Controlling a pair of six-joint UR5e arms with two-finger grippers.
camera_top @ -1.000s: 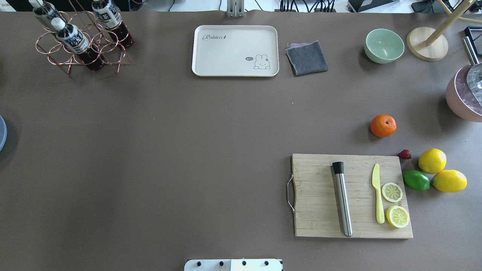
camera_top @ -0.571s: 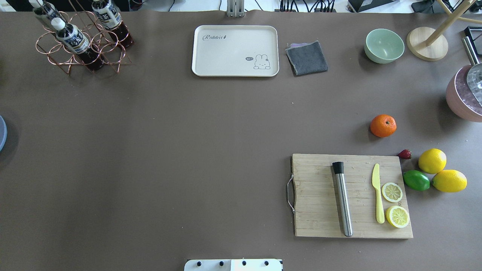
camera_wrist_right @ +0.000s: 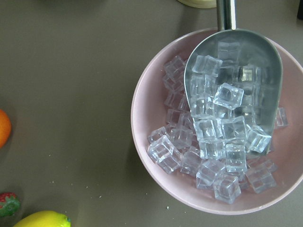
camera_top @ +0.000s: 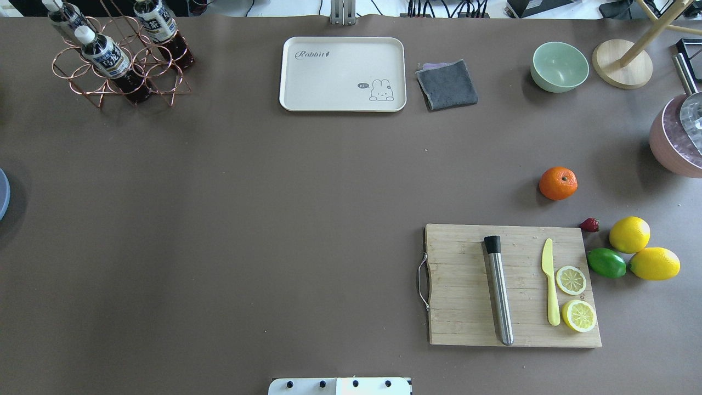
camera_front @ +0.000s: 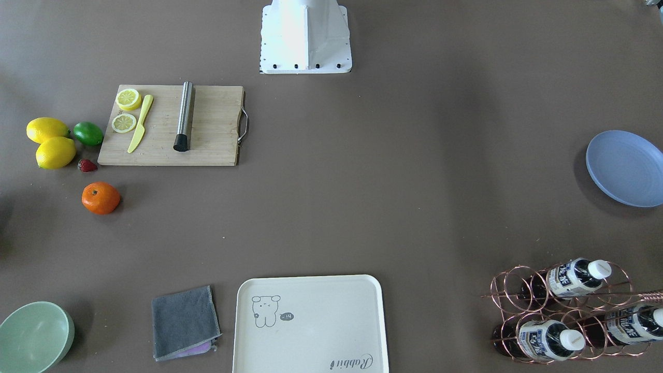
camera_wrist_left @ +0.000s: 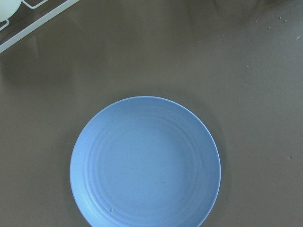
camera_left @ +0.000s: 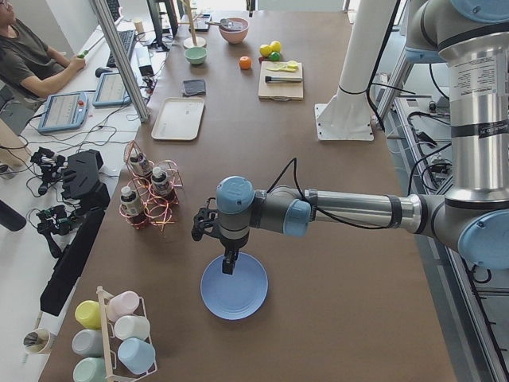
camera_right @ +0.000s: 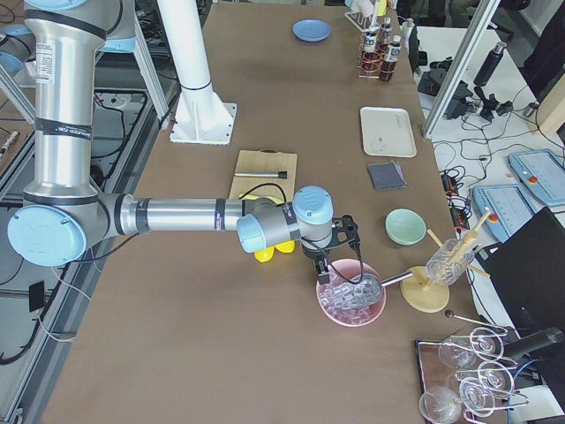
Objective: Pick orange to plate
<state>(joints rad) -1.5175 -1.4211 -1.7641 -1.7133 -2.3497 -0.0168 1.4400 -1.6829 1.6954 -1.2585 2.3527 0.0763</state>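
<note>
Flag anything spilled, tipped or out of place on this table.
Nothing stands out. The orange sits alone on the table, the plate lies flat and empty, and the ice cubes are all inside the pink bowl.

The orange (camera_top: 558, 183), small, round and bright with a dark stem dimple, sat at the middle right of the overhead view. The plate (camera_front: 627, 168), pale blue, shallow, faintly ringed, lay flat and empty at the front-facing view's right edge.
</note>
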